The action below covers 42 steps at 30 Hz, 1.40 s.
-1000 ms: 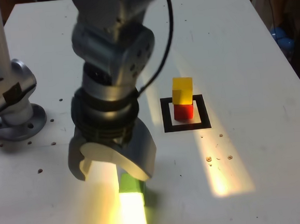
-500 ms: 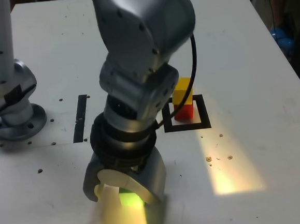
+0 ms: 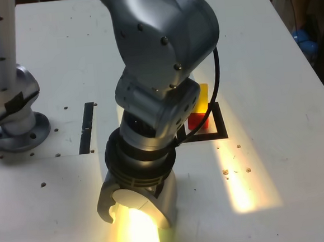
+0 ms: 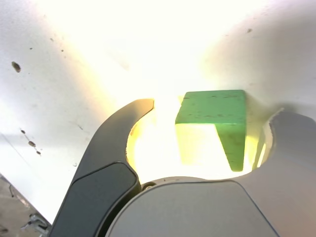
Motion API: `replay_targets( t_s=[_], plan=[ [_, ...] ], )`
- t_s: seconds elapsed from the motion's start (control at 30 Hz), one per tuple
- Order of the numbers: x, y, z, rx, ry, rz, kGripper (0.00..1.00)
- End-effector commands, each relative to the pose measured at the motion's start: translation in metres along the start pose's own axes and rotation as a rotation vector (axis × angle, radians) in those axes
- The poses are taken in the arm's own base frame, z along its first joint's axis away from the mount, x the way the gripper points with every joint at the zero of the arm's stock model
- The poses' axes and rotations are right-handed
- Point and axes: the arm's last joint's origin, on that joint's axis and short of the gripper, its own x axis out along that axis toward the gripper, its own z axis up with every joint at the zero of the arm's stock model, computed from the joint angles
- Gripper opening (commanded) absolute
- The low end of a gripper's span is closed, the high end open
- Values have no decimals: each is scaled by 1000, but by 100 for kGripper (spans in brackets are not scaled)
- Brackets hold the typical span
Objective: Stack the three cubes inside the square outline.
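Note:
The green cube (image 4: 212, 106) lies on the white table between my gripper's (image 4: 212, 111) jaws in the wrist view. A gap shows between each finger (image 4: 140, 108) and the cube, so the gripper is open. In the exterior view my gripper (image 3: 136, 212) points down at the table's near edge, and it and the glare hide the green cube. The yellow cube (image 3: 201, 97) sits on the red cube (image 3: 197, 121) inside the square outline (image 3: 216, 134), partly behind my arm.
A straight black strip (image 3: 87, 127) lies on the exterior view's left of my arm. The arm's grey base (image 3: 9, 110) stands at the far left. A bright light patch (image 3: 240, 187) falls on the table. Small holes dot the surface.
My gripper has come down around the green cube and its jaws have narrowed. The arm has leaned forward, covering part of the square outline and the cubes in it.

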Motion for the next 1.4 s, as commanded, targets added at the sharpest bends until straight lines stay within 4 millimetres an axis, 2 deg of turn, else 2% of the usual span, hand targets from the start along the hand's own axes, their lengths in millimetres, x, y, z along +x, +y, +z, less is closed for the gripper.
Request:
replay_targets(
  t_s=[0.0,0.53,0.73,0.97,1.37],
  plan=[
    [1,-1,2,0,-1,3,36],
    [0,0,1,7,0,6,36],
    [-8,7,-7,21,5,31,36],
    [-36,33,-15,4,-16,68,36],
    [-97,101,-11,-26,-38,95,36]
  ],
)
